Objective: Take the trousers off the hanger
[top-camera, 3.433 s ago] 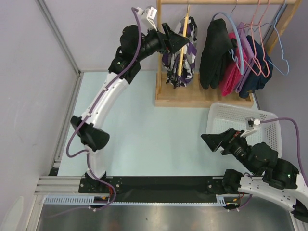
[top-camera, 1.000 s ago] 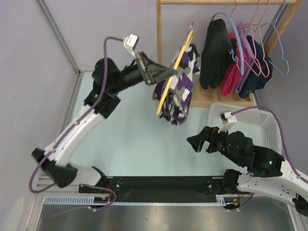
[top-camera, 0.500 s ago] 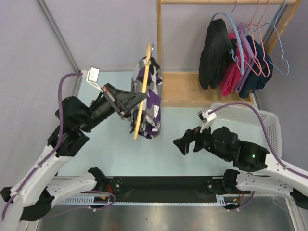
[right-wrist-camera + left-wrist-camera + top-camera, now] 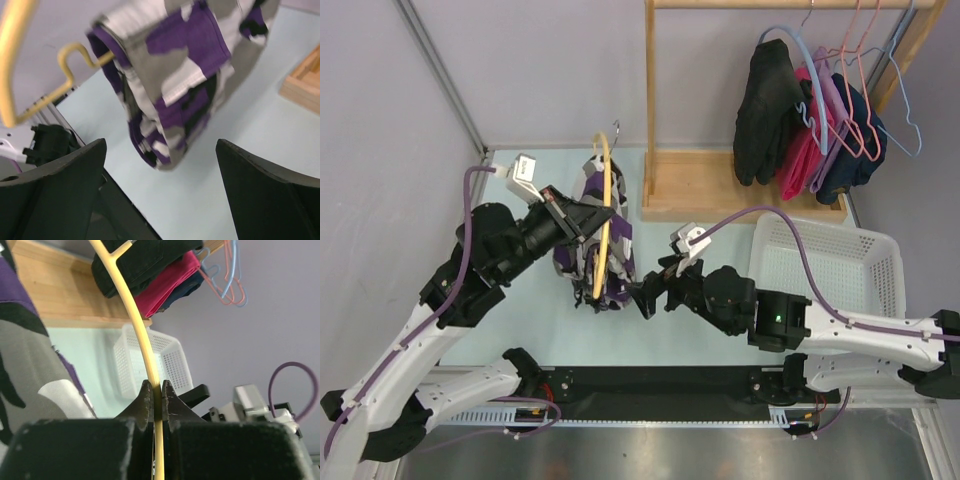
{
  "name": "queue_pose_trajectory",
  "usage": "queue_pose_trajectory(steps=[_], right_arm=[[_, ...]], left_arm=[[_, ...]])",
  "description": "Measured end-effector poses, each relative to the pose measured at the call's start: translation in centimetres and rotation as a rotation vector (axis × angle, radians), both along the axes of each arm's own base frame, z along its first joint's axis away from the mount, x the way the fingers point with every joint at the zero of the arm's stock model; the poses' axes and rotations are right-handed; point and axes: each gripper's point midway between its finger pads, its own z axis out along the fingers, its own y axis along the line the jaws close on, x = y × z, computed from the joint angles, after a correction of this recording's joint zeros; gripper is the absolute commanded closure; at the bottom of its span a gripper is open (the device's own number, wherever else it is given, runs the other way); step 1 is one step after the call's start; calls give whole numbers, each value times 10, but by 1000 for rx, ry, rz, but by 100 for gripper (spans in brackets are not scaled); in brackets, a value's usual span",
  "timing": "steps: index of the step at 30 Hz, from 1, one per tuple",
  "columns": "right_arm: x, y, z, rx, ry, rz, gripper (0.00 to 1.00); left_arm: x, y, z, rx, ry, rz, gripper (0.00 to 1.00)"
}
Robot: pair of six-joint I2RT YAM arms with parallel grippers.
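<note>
Against half a second earlier: the left gripper (image 4: pixel 585 217) had drawn the yellow hanger (image 4: pixel 606 175) further from the wooden rack (image 4: pixel 710 200), toward the left-middle of the table (image 4: pixel 620 335). Jaws pinched tight on the hanger's bar. Camouflage trousers (image 4: pixel 620 262), purple, grey and white, still draped over the hanger, hung above the table. The right gripper (image 4: pixel 646 298) had reached leftward; fingers spread wide, holding nothing, just beside the trousers' lower right edge. Left gripper and hanger bar covered the trousers' left side. White basket (image 4: pixel 825 250) at right edge. Black garment (image 4: pixel 770 95) and pink garment (image 4: pixel 803 145) hung on the rack, far right.
</note>
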Motion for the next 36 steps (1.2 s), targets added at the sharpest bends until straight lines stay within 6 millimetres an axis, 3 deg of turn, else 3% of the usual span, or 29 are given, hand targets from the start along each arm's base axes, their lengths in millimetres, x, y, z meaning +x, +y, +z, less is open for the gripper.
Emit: queue_pose_trajectory(steps=[6, 13, 20, 28, 36], right_arm=[[-2, 24, 25, 81, -67, 16, 10], [-15, 61, 29, 39, -143, 12, 13], [2, 62, 35, 25, -168, -96, 13], [5, 67, 45, 50, -192, -113, 12], [22, 69, 43, 44, -193, -161, 27]], left_arm=[[-3, 3, -12, 40, 42, 0, 100], [-15, 11, 0, 24, 41, -13, 100], [-29, 20, 11, -9, 34, -24, 100], [-35, 22, 18, -32, 31, -39, 100], [-39, 20, 18, -32, 37, -61, 100]])
